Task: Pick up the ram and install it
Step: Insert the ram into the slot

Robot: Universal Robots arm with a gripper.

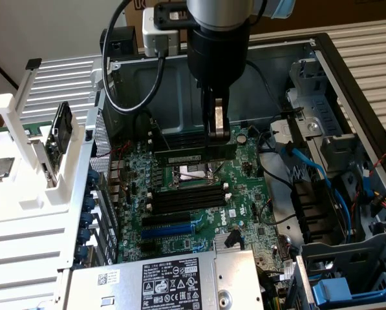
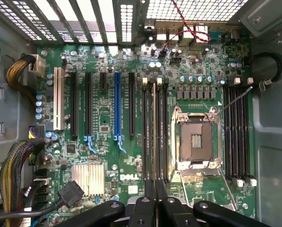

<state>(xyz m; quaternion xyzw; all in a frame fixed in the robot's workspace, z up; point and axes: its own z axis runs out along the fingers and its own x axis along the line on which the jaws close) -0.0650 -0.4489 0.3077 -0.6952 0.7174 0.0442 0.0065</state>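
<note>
The ram is a long dark stick with a pale label. It hangs level above the motherboard, over the memory slots beside the CPU socket. My gripper comes straight down from above and is shut on the stick's upper edge, towards its end on the exterior view's right. In the wrist view the ram appears edge-on as a thin strip running out from between my fingertips. It lies in line with the black memory slots beside the CPU socket and is held above them.
Black memory slots with white clips lie in front of the socket, and another bank lies behind it. A blue expansion slot, the power supply, cables and drive cages, and a white fixture outside the case surround the board.
</note>
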